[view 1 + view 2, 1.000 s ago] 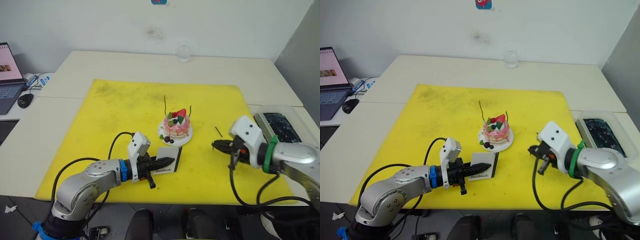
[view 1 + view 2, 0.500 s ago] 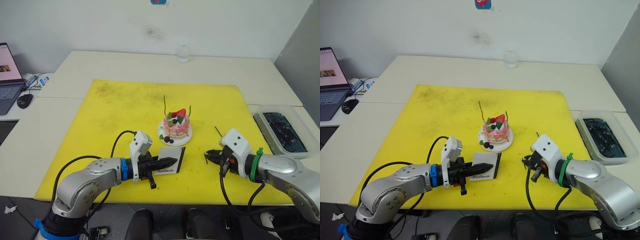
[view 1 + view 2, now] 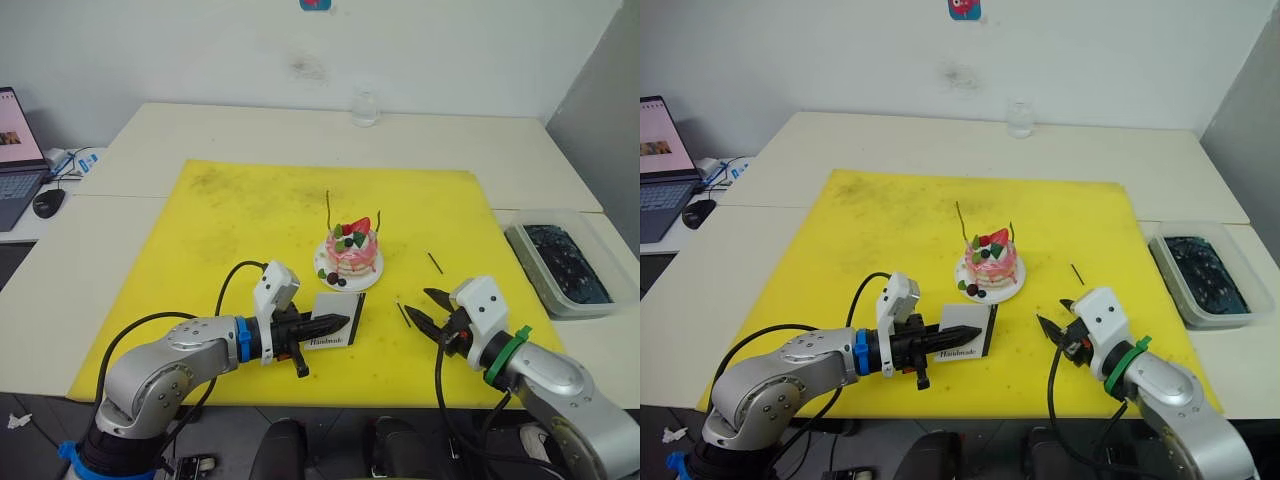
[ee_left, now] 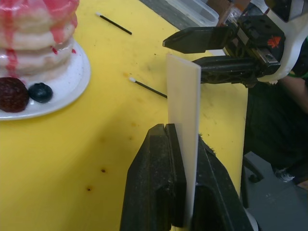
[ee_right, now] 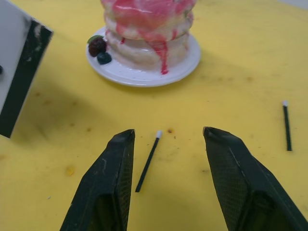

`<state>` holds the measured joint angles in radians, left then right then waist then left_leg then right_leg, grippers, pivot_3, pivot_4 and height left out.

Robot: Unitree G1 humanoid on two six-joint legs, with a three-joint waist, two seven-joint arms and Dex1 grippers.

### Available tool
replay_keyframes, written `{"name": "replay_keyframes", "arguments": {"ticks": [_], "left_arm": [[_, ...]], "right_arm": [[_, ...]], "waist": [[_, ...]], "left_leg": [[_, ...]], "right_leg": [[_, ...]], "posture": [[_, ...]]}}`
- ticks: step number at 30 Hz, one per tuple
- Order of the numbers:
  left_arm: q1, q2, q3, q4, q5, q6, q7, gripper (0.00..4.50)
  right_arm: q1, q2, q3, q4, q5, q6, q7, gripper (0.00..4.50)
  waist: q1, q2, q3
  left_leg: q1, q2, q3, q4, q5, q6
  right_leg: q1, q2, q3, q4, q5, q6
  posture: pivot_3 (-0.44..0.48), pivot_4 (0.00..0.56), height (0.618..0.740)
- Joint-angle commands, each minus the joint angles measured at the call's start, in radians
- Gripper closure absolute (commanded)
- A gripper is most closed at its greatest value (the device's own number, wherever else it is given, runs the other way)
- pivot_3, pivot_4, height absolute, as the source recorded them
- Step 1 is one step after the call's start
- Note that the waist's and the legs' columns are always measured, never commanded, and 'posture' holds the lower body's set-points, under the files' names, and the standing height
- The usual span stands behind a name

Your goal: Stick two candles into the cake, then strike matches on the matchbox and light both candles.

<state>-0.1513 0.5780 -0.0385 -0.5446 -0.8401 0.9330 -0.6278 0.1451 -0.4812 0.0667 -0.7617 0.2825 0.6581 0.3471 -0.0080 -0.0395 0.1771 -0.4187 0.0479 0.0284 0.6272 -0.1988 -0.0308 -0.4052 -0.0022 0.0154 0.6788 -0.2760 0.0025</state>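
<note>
The pink cake (image 3: 351, 252) sits on its white plate (image 3: 325, 275) mid-mat, with two thin candles (image 3: 328, 211) (image 3: 379, 223) standing upright in it. My left gripper (image 3: 338, 323) is shut on the white matchbox (image 3: 336, 330), which it holds on edge just in front of the cake; the left wrist view shows the matchbox (image 4: 185, 110) clamped between the fingers. My right gripper (image 3: 420, 303) is open and low over the mat. One match (image 5: 148, 161) lies on the mat between its fingers (image 5: 108, 192). A second match (image 3: 436, 263) lies further back, to the cake's right.
Everything stands on a yellow mat (image 3: 250, 220) on a pale table. There is a clear bin (image 3: 560, 265) with dark contents at the right edge and a glass (image 3: 365, 106) at the back. A laptop (image 3: 15, 150) and mouse (image 3: 47, 201) sit far left.
My right gripper has moved down and has opened. A match now lies on the mat between its fingers. The left gripper still holds the matchbox.
</note>
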Motion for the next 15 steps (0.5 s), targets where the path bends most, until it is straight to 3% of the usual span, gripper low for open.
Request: {"name": "replay_keyframes", "arguments": {"ticks": [1,15], "left_arm": [[-0.006,0.001,0.027,-0.019,-0.023,0.007,0.009,4.5],[0.001,0.011,0.038,-0.024,-0.026,0.01,0.016,4.5]], "right_arm": [[0.039,0.076,0.058,0.055,-0.081,-0.155,-0.055,2.18],[0.04,0.175,0.131,0.2,-0.189,-0.204,-0.09,2.18]], "waist": [[0.0,0.0,0.0],[0.001,0.0,0.0]], "left_leg": [[0.0,0.0,0.0,0.0,0.0,0.0],[0.0,0.0,0.0,0.0,0.0,0.0]], "right_leg": [[0.0,0.0,0.0,0.0,0.0,0.0],[0.0,-0.001,0.0,0.0,0.0,0.0]], "posture": [[0.0,0.15,0.74],[0.0,0.15,0.74]]}}
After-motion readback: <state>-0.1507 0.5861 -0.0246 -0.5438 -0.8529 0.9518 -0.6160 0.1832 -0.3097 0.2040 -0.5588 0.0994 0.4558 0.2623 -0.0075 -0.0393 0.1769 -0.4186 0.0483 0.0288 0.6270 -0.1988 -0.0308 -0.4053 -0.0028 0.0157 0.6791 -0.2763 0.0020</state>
